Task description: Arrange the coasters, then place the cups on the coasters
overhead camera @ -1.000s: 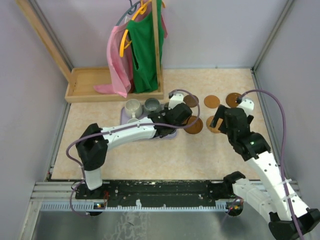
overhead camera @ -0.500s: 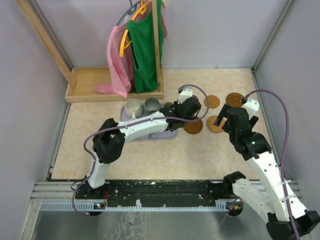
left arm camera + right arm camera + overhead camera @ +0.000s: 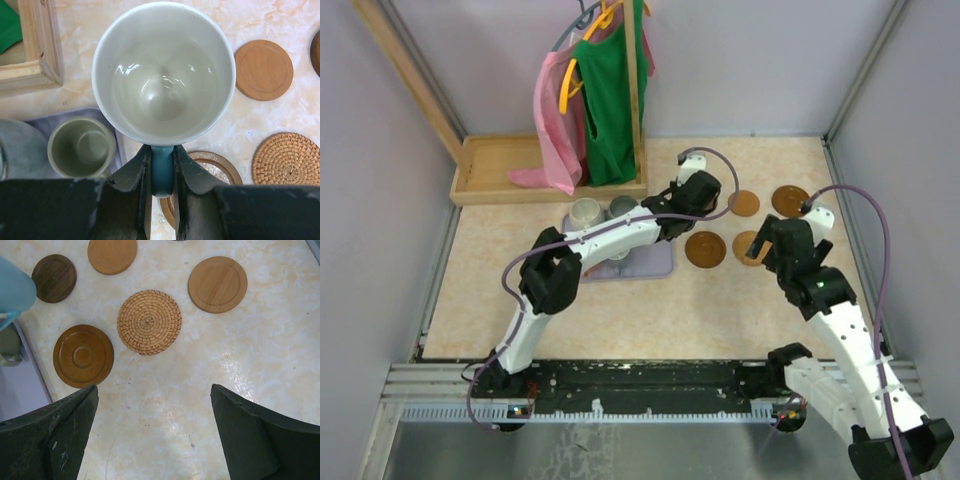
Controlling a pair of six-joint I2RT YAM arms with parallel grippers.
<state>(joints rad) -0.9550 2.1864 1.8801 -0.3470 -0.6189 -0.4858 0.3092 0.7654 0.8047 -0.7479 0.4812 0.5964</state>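
My left gripper (image 3: 161,151) is shut on the blue handle of a white and light-blue cup (image 3: 162,75), held upright above the table. A glossy brown coaster (image 3: 212,164) lies under the handle. In the left wrist view a pale wood coaster (image 3: 264,70) and a woven one (image 3: 286,158) lie to the right. My right gripper (image 3: 155,430) is open and empty over bare table, short of the woven coaster (image 3: 149,322), the glossy brown coaster (image 3: 83,355), a dark one (image 3: 54,278) and two wood ones (image 3: 112,255) (image 3: 217,277). Two grey cups (image 3: 585,213) (image 3: 623,208) stand on the tray.
The lavender tray (image 3: 640,262) lies left of the coasters, with a grey-green cup (image 3: 81,146) on it. A wooden tray (image 3: 490,170) with a rack of pink and green clothes (image 3: 605,90) stands at the back left. Grey walls close in both sides.
The left arm has carried the white and blue cup from over the lavender tray to the right and farther back, above the coasters. The right gripper has barely shifted and stays open.
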